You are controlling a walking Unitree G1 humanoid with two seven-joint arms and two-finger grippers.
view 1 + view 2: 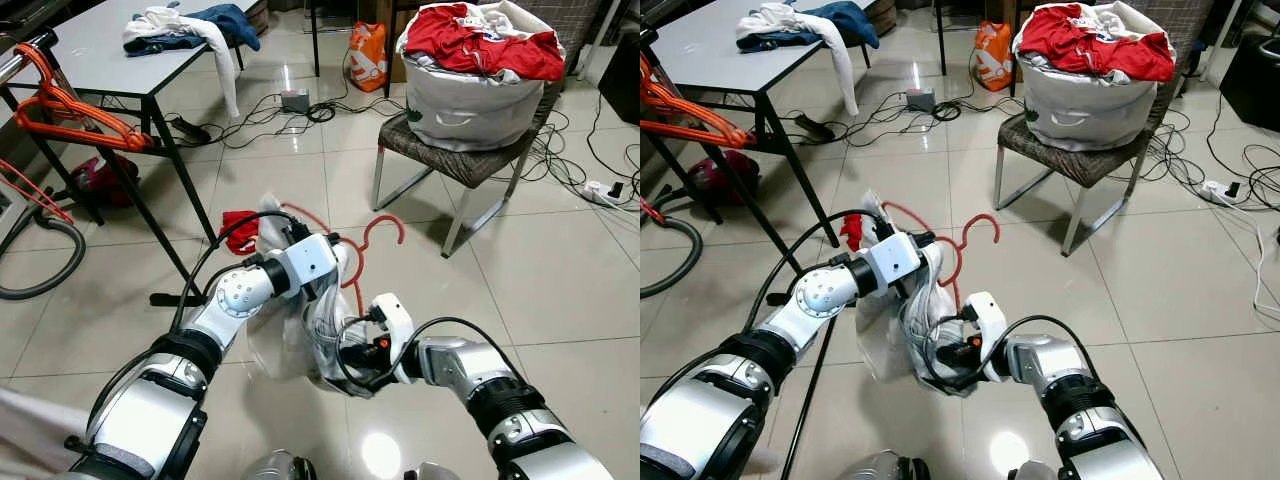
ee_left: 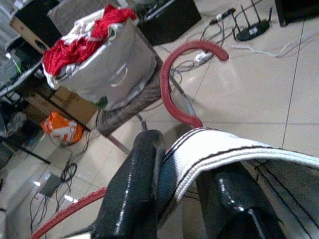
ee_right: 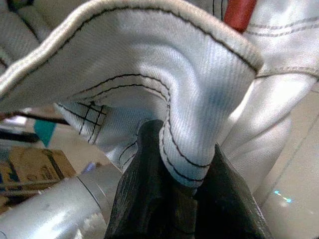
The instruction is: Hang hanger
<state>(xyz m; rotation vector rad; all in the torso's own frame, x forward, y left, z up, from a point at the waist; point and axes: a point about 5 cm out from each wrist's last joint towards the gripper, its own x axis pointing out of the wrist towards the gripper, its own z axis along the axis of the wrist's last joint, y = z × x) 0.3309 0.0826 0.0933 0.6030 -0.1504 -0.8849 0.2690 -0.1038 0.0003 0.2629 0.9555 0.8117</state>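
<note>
A white garment (image 1: 285, 340) with dark stitching hangs low over the tiled floor, held between both arms. A red hanger (image 1: 385, 225) is inside it, its hook sticking out toward the chair. My left gripper (image 2: 182, 159) is open around a banded edge of the garment, just below the hanger's hook (image 2: 172, 69). My right gripper (image 3: 184, 149) is shut on a fold of the same white fabric lower down, and a bit of the red hanger (image 3: 239, 12) shows beyond it. From the head, the left gripper (image 1: 325, 300) is above and left of the right gripper (image 1: 345, 365).
At the far left a rail carries orange hangers (image 1: 70, 110). A grey table (image 1: 90, 50) with clothes stands behind it. A chair (image 1: 450, 160) at the right holds a full laundry bag (image 1: 470, 90). Cables (image 1: 300, 110), a vacuum hose (image 1: 50, 270) and a red cloth (image 1: 238, 228) lie on the floor.
</note>
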